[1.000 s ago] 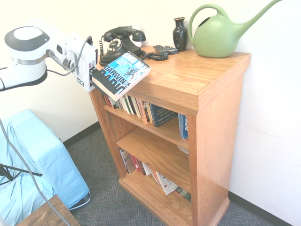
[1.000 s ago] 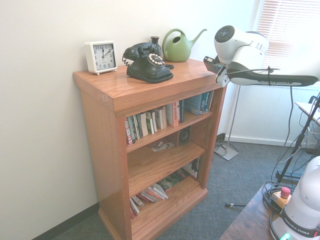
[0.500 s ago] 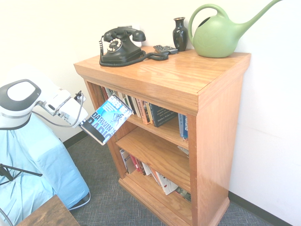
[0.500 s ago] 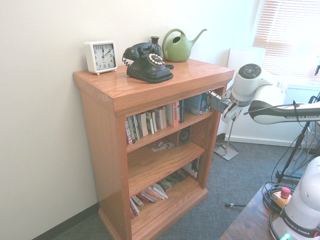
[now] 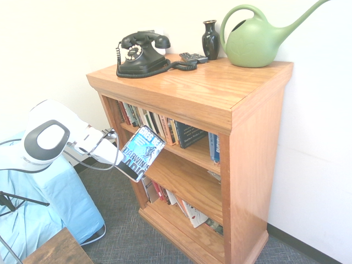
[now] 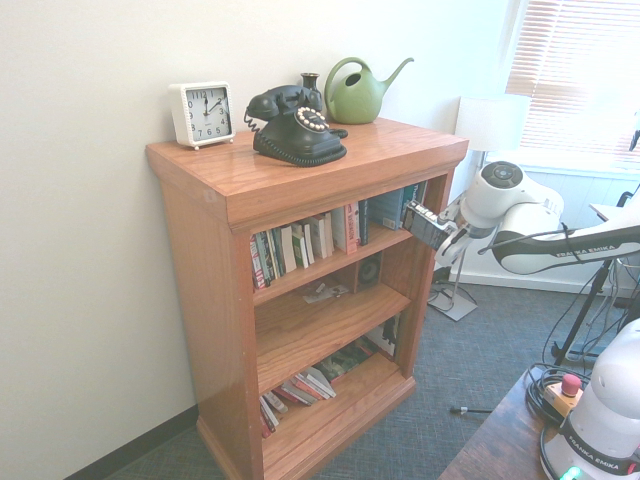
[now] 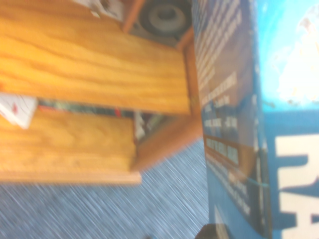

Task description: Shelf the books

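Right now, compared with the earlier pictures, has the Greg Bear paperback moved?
Yes. In the first exterior view, the paperback has come down from level with the bookcase's top to beside its shelves.

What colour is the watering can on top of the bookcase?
Green; it shows best in the first exterior view.

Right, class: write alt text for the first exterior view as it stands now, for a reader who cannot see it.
A white robot arm's claw holds a tilted blue paperback in front of a wooden bookcase with books on its top and bottom shelves. On top stand a black rotary phone, a dark vase and a green watering can.
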`<state>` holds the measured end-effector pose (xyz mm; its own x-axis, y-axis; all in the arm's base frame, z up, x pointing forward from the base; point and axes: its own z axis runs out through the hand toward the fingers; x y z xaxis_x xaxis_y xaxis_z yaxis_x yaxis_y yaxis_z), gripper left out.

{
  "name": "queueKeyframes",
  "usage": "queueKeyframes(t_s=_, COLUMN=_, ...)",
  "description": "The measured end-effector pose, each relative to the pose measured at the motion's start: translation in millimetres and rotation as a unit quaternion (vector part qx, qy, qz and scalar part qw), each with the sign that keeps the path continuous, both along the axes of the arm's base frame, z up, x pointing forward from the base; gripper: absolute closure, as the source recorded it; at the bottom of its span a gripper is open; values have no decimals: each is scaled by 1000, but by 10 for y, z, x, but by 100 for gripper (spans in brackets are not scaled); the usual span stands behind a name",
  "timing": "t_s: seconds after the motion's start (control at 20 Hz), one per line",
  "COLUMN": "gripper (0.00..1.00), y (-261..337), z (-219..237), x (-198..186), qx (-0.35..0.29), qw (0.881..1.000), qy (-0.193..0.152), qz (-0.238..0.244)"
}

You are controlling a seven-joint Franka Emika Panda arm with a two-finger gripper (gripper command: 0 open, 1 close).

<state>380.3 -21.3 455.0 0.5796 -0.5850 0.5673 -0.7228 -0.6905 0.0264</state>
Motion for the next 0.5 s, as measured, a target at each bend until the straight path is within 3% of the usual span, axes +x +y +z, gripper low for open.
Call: queueKeyframes(t_s=0.5, gripper=100, y=-190, z=-238, x=551, qx=25, qw=999, qy=-39, qz=29)
